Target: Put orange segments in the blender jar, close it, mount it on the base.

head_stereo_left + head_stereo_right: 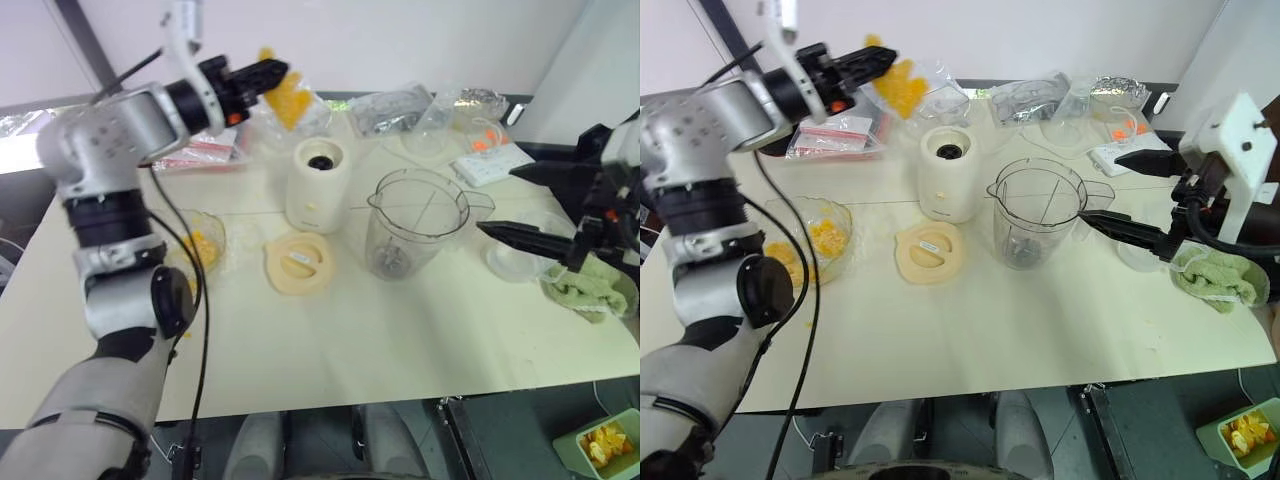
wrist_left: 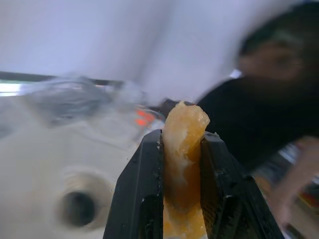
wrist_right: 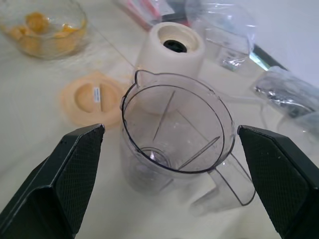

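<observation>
Judging from how things lie, the task is at its first stage: the blender jar (image 1: 415,222) stands upright and uncovered on the table (image 1: 330,340), apparently with no fruit in it yet, its flat cream lid (image 1: 298,262) lies on the table in front of the base (image 1: 319,186), and the base's black socket is bare. So filling, closing and mounting are all left to do. The left gripper (image 1: 262,74) is clamped on one orange segment (image 2: 182,164), the soft chunk squeezed between its two black fingers and sticking out past the tips; it hangs raised above the far side of the table, behind the base and to the left of the jar, well apart from the jar's mouth. More orange segments (image 1: 826,238) wait in the shallow glass bowl (image 1: 810,262) near the table's left edge. The right gripper (image 3: 172,164) hovers with its fingers spread wide and nothing between them, just beside the jar on its right; in the right wrist view the jar's rim and handle sit squarely between the two fingers without touching either. A green cloth (image 1: 590,285) lies at the table's right edge under that arm.
</observation>
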